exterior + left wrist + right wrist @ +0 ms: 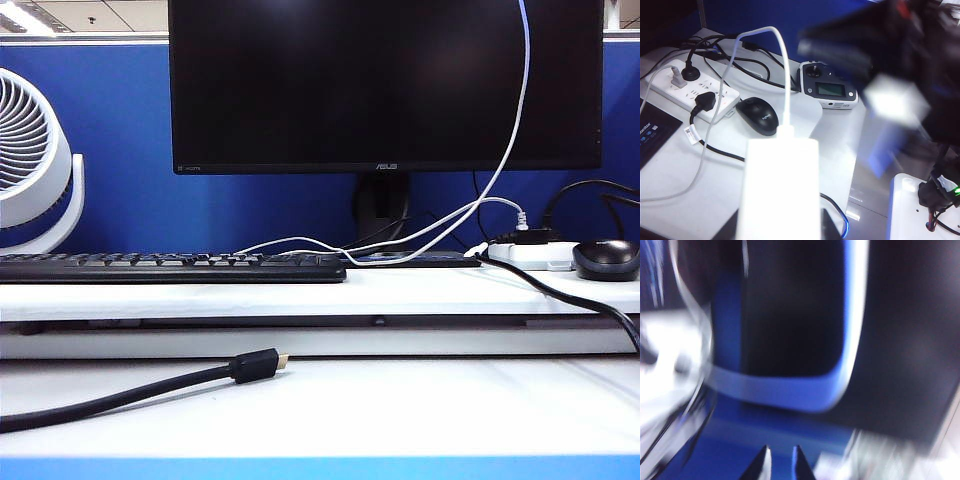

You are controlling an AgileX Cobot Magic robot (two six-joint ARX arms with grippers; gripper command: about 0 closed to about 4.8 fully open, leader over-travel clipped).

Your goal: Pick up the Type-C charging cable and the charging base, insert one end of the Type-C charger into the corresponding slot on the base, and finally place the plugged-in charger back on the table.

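The left gripper (782,227) points forward and down over the table, its jaws clamped on the sides of the charging base (780,185). Only dark slivers of its fingers (732,227) show on either flank of the block, so the fingertips themselves are hidden. From this gripper, the right arm (900,45) stands at about two o'clock, at about the same height, a dark, heavily blurred mass whose links cannot be told apart. The right gripper (781,465) shows just two dark, pointed fingertips (764,462), side by side with a narrow gap and nothing between them.
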